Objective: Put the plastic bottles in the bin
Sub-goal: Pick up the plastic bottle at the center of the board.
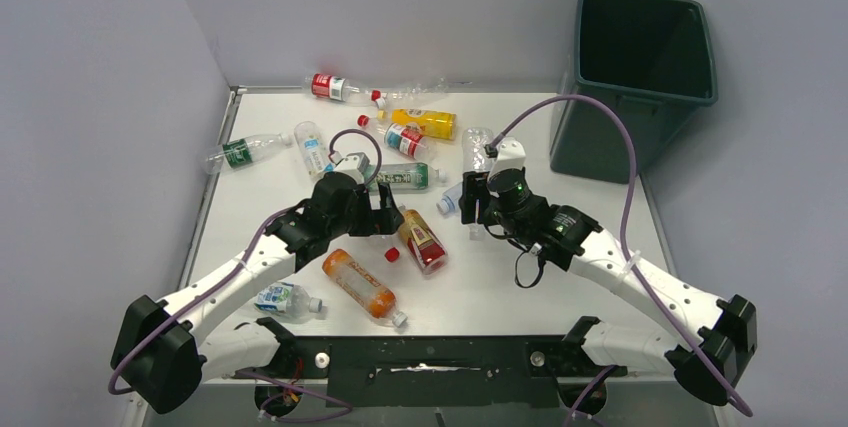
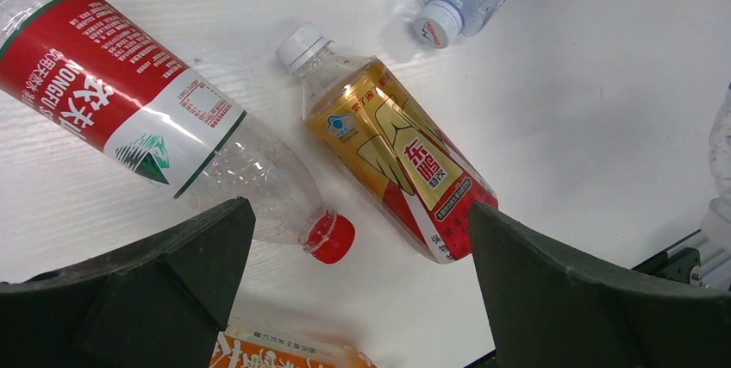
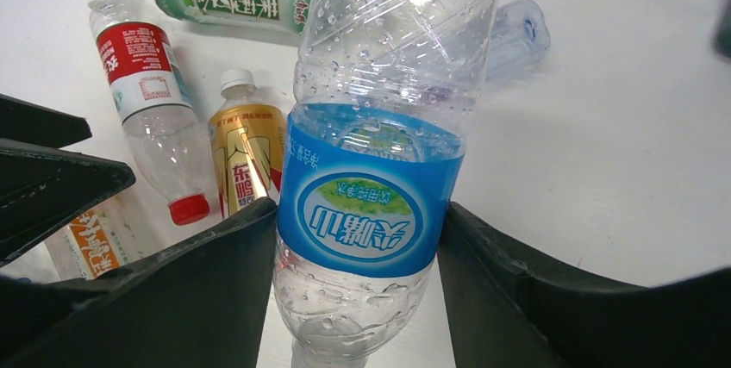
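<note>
My right gripper (image 1: 470, 198) (image 3: 358, 213) is shut on a clear bottle with a blue label (image 3: 371, 204), just above the table's middle; a little of the bottle shows in the top view (image 1: 449, 203). My left gripper (image 1: 386, 218) (image 2: 358, 217) is open and empty. It hovers over a clear red-label bottle with a red cap (image 2: 172, 127) and a gold and red bottle (image 2: 396, 157) (image 1: 423, 240), touching neither. An orange bottle (image 1: 362, 285) lies nearer the front. The dark green bin (image 1: 640, 67) stands at the far right corner.
More bottles lie at the back: a red-label one (image 1: 330, 86), a yellow one (image 1: 425, 122), a green-label one (image 1: 240, 151), a green tea one (image 1: 405, 177) and a clear one (image 1: 478, 147). A small crumpled bottle (image 1: 285, 299) lies at the front left. Grey walls close in the table.
</note>
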